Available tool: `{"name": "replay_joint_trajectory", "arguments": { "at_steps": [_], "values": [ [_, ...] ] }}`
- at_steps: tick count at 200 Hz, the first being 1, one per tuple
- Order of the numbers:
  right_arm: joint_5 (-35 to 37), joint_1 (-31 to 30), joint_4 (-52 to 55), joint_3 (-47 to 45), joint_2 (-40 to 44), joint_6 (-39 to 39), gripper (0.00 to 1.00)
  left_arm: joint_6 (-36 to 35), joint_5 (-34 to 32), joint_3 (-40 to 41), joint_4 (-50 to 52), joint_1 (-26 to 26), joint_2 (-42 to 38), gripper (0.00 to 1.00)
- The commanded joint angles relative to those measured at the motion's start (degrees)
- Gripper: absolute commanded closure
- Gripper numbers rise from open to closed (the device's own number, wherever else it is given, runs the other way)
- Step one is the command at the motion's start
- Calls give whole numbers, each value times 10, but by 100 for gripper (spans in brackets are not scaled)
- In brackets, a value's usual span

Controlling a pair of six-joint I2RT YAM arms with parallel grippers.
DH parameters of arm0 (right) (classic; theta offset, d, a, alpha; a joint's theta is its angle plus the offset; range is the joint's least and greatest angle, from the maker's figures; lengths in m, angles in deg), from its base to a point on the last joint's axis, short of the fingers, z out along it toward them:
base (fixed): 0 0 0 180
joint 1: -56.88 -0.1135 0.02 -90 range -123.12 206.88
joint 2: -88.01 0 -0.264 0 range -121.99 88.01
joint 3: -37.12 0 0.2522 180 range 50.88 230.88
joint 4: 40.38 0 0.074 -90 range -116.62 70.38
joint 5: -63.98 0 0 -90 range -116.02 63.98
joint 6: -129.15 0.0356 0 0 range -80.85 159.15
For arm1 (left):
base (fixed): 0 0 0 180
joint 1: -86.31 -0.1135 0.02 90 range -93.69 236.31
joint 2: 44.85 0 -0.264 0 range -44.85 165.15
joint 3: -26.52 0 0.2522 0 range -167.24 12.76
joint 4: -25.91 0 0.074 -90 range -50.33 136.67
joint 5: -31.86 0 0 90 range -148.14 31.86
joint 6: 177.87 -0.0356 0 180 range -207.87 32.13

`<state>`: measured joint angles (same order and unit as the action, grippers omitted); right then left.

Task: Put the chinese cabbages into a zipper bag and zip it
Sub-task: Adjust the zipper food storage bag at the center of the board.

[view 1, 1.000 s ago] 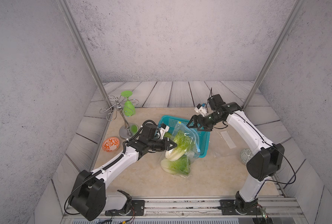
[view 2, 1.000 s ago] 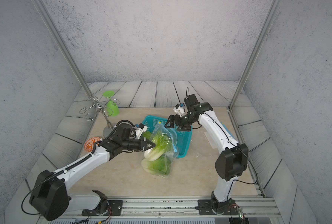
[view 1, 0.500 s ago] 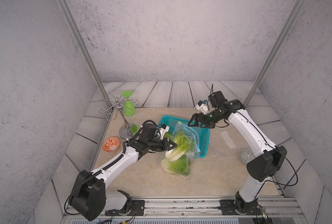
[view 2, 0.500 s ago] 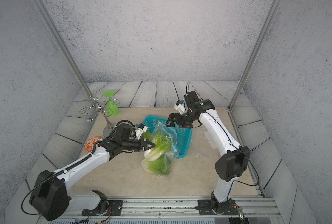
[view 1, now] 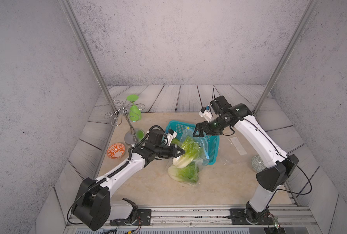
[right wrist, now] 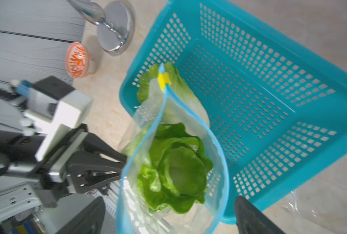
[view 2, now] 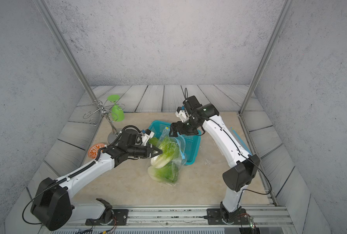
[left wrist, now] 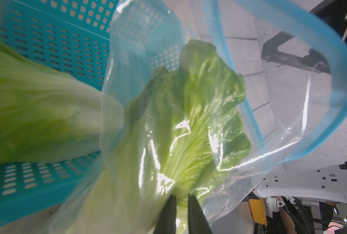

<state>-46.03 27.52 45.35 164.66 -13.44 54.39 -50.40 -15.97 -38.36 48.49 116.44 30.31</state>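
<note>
Two cabbages in bag, before the basket.

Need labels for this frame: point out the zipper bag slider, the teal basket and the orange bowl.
zipper bag slider (right wrist: pixel 163 80): right wrist view, on its yellow tab.
teal basket (view 1: pixel 180 128): in a top view, on its far mesh wall.
orange bowl (view 1: pixel 115 150): in a top view, on its patterned middle.

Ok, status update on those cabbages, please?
Left gripper pinching zipper bag, right gripper open above it. Two cabbages bagged, third cabbage in basket. Bag unzipped, nothing blocking its mouth.
</note>
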Motion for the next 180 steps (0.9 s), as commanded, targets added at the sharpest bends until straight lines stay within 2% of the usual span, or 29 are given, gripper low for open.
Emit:
{"name": "replay_joint_trajectory", "arguments": {
  "at_steps": [1,33,58,98,110,145,180],
  "values": [
    [39,17,6,-20,-31,-14,1,-1,-6,1,9,1,0,84],
    [-92,30,-50,-57,-34,-3,1,-1,-7,0,10,1,2,84],
    [-146,38,-78,-76,-45,10,0,-3,-6,-2,12,1,3,84],
    [-259,66,-139,-126,-55,40,16,-2,-6,-4,12,1,3,84],
    [-270,66,-148,-134,-54,48,24,-2,-6,-3,12,1,2,84],
    [-284,66,-171,-146,-39,61,60,-20,-5,-21,40,-2,-10,83],
    [-267,61,-166,-149,0,42,88,-46,-4,-48,99,-33,-77,73]
  ]
}}
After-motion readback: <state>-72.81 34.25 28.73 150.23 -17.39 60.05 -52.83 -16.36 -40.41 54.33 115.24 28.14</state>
